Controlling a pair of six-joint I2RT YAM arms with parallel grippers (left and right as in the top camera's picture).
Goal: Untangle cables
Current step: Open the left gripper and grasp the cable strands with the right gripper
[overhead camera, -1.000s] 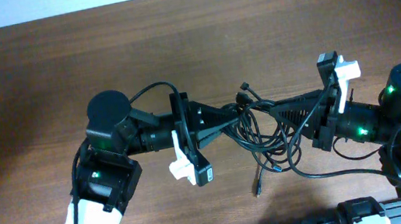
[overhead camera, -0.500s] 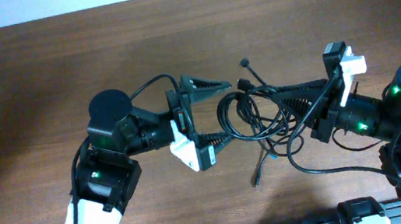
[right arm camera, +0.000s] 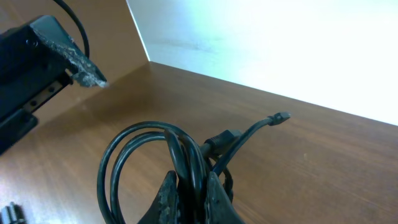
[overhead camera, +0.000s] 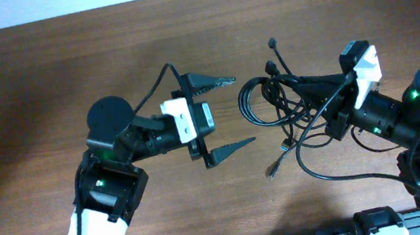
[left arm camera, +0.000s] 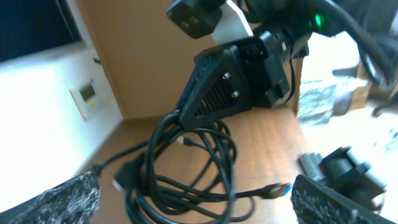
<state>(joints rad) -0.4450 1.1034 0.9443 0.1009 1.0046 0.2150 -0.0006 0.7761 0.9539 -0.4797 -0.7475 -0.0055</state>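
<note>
Cables (overhead camera: 276,98) bunch in one knot right of centre, pinched by the right gripper (right arm camera: 189,188). The left gripper (overhead camera: 232,111) gapes empty just left of them. A one-sided tug could cinch the knot tighter, or the bundle could slip free.

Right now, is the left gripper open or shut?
Open. The left gripper has its fingers spread wide in the overhead view, nothing between them; the cables are clamped in the right gripper.

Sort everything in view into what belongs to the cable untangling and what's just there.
Job in hand: cables, one knotted bundle; right tool, shut on the bundle; left tool, open, apart from it.
Just there: wooden table; left arm's own wire.
</note>
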